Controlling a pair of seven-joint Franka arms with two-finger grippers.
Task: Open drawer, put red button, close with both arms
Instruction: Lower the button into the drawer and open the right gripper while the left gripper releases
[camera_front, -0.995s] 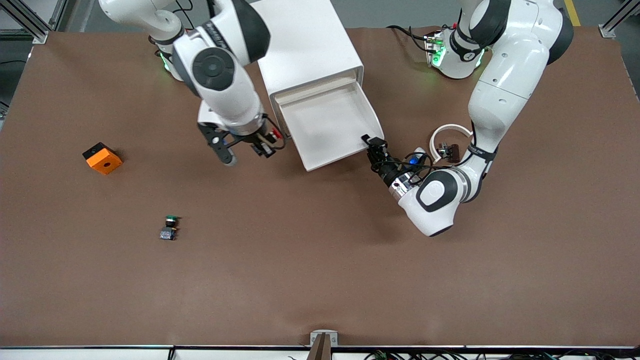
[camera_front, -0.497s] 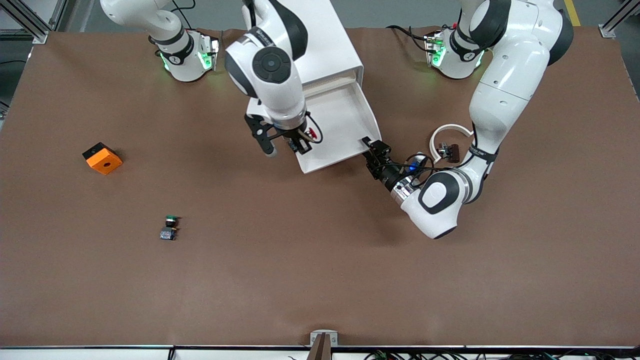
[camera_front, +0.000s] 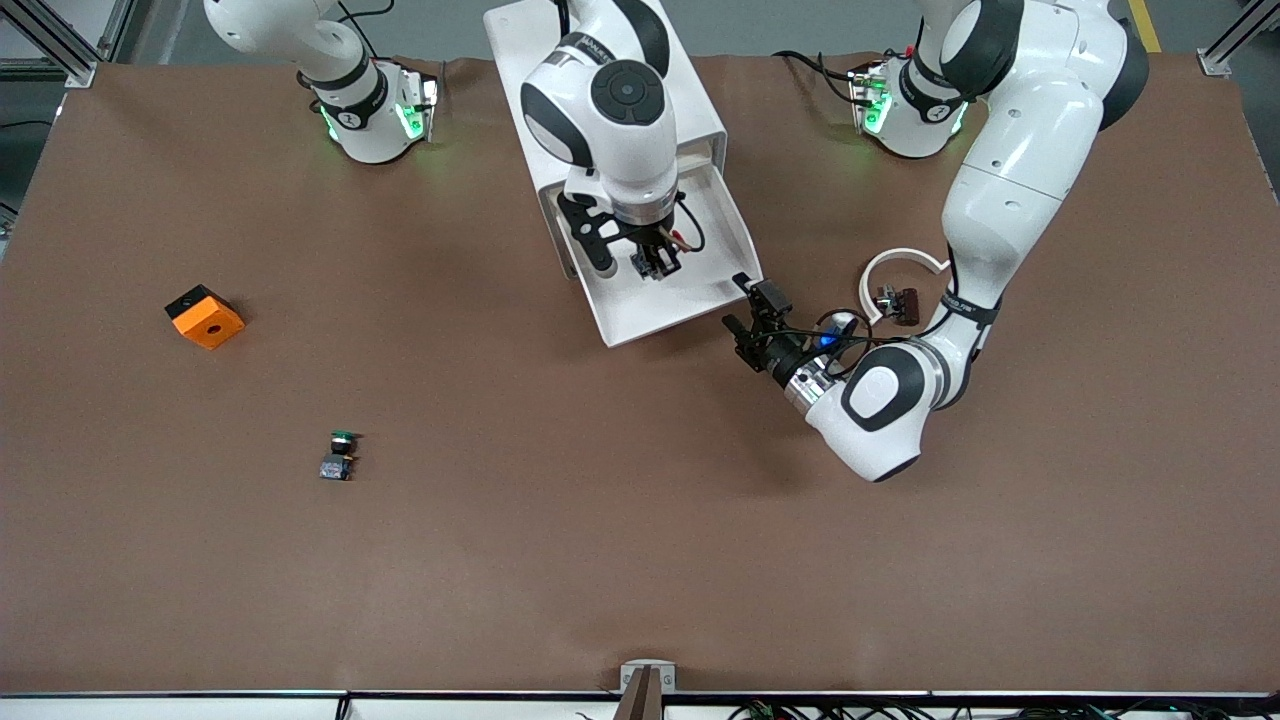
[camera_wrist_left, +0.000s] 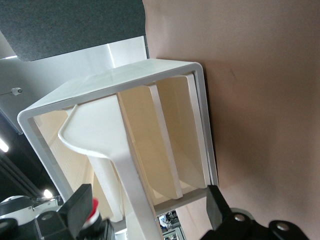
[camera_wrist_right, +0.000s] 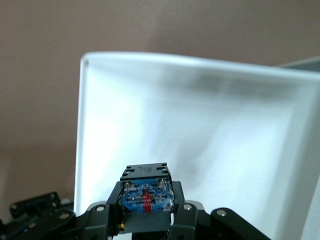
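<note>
Over drawer (camera_front: 690, 290), right claw (camera_front: 655, 265) gripping red button (camera_wrist_right: 145, 192)

A broad brown table top (camera_front: 640, 560) fills the front view, matte and evenly lit. Grey floor shows past its edge by the arm bases, with a yellow stripe (camera_front: 1145, 25) at one corner. Aluminium frame posts (camera_front: 50, 40) stand at the corners. A small metal bracket (camera_front: 647, 678) sits at the near edge.

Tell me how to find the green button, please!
Start at the white drawer cabinet between the arms' bases, then look nearer the camera, toward the right arm's side. Past the orange block stands the green button, alone on the brown table, green cap on top.
</note>
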